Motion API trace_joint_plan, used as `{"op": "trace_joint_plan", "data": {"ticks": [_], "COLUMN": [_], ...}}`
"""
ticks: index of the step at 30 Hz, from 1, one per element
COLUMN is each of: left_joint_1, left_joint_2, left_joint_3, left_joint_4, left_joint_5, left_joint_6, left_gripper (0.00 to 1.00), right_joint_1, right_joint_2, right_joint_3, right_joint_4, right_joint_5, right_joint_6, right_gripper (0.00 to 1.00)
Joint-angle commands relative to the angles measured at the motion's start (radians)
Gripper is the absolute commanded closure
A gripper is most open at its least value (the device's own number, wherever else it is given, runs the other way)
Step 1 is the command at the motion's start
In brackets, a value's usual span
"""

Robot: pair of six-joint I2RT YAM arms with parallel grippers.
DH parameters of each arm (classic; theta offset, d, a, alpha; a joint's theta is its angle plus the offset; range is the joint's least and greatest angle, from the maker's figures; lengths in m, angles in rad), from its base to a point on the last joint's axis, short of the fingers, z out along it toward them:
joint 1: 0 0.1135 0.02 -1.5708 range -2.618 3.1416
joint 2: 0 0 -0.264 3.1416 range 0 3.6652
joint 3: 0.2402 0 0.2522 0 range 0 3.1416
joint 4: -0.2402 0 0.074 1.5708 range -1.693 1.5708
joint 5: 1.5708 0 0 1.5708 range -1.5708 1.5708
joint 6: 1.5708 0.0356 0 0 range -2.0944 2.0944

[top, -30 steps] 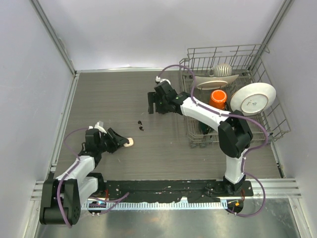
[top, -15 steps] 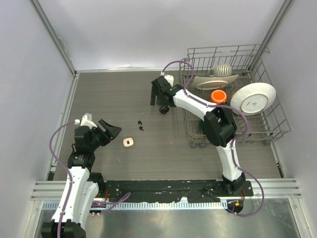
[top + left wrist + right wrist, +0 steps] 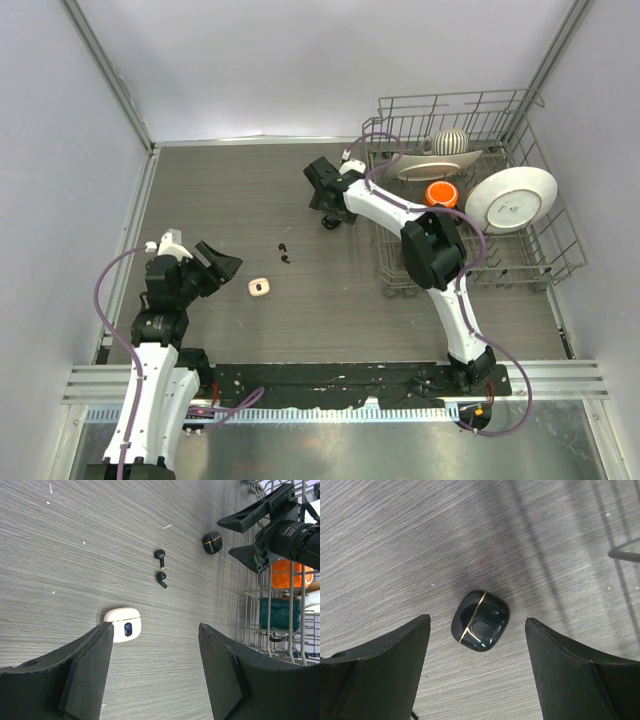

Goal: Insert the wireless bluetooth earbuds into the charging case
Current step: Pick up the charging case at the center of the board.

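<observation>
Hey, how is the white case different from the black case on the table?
The white case is pale with a small dark window; the black case is glossy with a thin gold line. The white case lies by the left fingers, the black case by the dish rack. Both are small, rounded and held by nothing.

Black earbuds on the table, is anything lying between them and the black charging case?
Nothing visible. Only bare table separates the two black earbuds from the black charging case. The case's lid looks shut, with the open right gripper hovering over it.
</observation>
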Motion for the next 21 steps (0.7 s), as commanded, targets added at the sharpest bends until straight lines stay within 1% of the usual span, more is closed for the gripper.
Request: {"op": "trace_joint_plan", "data": {"ticks": [1, 9, 11, 17, 21], "left_joint_1": [0.006, 0.008, 0.008, 0.006, 0.008], "left_joint_2": [0.0, 0.001, 0.0, -0.013, -0.01], "left_joint_3": [0.038, 0.038, 0.039, 0.042, 0.05], "left_joint_4": [-0.003, -0.008, -0.011, -0.018, -0.031], "left_joint_5": [0.002, -0.006, -0.011, -0.02, -0.024], "left_joint_6": [0.018, 0.021, 0.023, 0.027, 0.035], "left_gripper": [0.28, 0.28, 0.28, 0.28, 0.28], "right_joint_1": [0.001, 0.001, 0.0, 0.001, 0.001], "right_joint_2": [-0.002, 0.047, 0.052, 0.072, 0.078], "right_joint_3": [0.054, 0.089, 0.083, 0.078, 0.07], "right_joint_4": [-0.075, -0.089, -0.098, -0.095, -0.097], "right_joint_5": [0.092, 0.058, 0.061, 0.064, 0.083], "right_joint_6": [0.184, 0.232, 0.267, 0.298, 0.327], "right_gripper": [0.19, 0.22, 0.22, 0.23, 0.28]}}
